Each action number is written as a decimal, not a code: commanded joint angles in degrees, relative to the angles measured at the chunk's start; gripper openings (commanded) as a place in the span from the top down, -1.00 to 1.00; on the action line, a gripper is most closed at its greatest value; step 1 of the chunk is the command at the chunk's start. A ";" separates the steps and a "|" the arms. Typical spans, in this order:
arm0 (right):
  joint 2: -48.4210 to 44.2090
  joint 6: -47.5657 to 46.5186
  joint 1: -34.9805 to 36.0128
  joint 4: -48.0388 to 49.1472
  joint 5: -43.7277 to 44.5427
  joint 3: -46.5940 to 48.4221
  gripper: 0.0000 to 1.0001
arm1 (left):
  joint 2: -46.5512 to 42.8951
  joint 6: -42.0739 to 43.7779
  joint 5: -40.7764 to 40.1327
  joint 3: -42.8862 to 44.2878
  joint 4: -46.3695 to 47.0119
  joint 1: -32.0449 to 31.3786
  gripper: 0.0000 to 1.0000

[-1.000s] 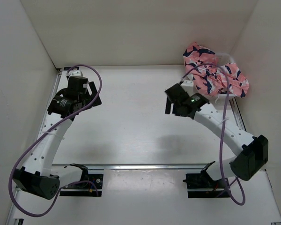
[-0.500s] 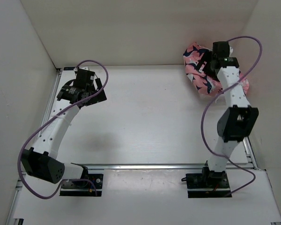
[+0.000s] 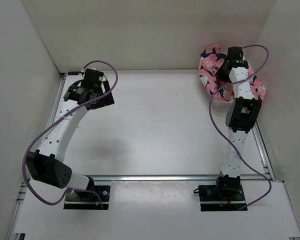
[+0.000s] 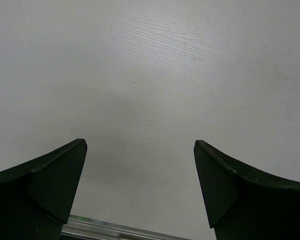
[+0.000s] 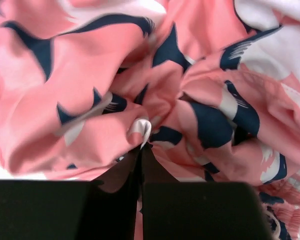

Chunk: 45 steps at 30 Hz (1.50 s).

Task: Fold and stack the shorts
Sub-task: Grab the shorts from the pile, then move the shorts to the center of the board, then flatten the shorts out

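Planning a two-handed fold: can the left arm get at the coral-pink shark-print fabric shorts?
Probably not: the left claw sits open across the table, and the right claw, shut on the shorts, crowds that corner.

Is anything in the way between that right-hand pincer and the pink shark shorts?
Nothing visible does: the right pincer sits right on the shorts, its tips closed on a fold of the fabric.

Crumpled pink shark-print shorts (image 3: 210,75), far-right corner
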 commanded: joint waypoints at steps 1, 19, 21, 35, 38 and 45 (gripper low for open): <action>-11.42 0.44 0.92 4.90 0.39 -2.04 1.00 | -0.79 0.64 -1.82 2.58 -0.61 -0.23 -1.00; -37.90 -17.65 33.08 4.46 -14.63 1.74 1.00 | -4.39 -2.09 12.15 3.89 -4.92 18.92 -1.00; -40.87 -19.32 38.86 3.94 -15.25 -6.39 1.00 | -4.92 -0.77 12.16 5.29 -5.53 21.55 -1.00; -57.38 -5.57 56.67 4.63 0.72 -53.02 -0.56 | -4.92 -0.06 21.03 -7.60 -0.53 21.22 -1.00; -63.10 1.82 53.15 5.17 1.36 -61.28 0.53 | -1.68 -0.06 23.49 -9.72 2.28 16.84 -1.00; -70.59 20.11 48.22 6.40 -6.46 -78.86 -0.67 | 9.23 -1.54 21.82 -14.11 2.72 9.88 -1.00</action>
